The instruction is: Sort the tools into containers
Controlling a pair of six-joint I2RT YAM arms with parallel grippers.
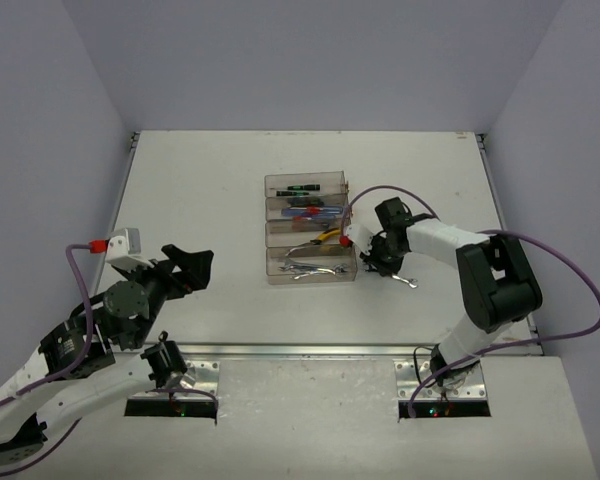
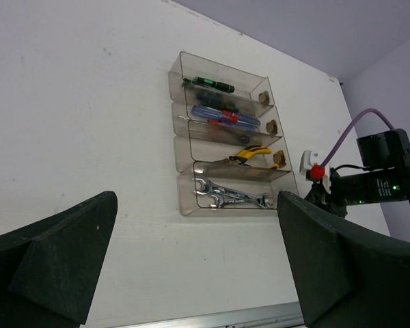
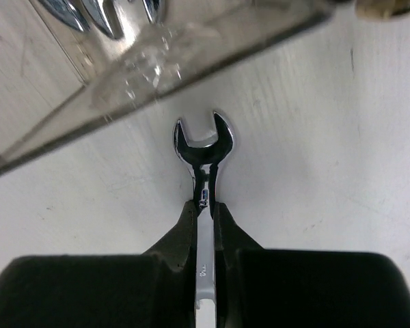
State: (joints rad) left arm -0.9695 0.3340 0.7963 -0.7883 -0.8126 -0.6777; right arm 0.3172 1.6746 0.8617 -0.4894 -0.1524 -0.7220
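Observation:
A silver open-end wrench (image 3: 205, 154) lies on the white table just right of the containers (image 1: 310, 240), and my right gripper (image 3: 204, 205) is shut on its shank; its far end (image 1: 408, 283) sticks out from under the gripper. The four joined clear trays hold, from far to near, a black-and-green screwdriver (image 2: 208, 84), blue-and-red screwdrivers (image 2: 222, 118), yellow-and-black pliers (image 2: 253, 154) and two silver wrenches (image 2: 229, 195). My left gripper (image 1: 192, 268) hangs open over the table's left side, its black fingers (image 2: 51, 256) wide apart with nothing between them.
The nearest tray's clear corner (image 3: 130, 75) stands close above the held wrench's head. A metal rail (image 1: 310, 350) runs along the table's near edge. Purple cables (image 1: 570, 270) loop around the right arm.

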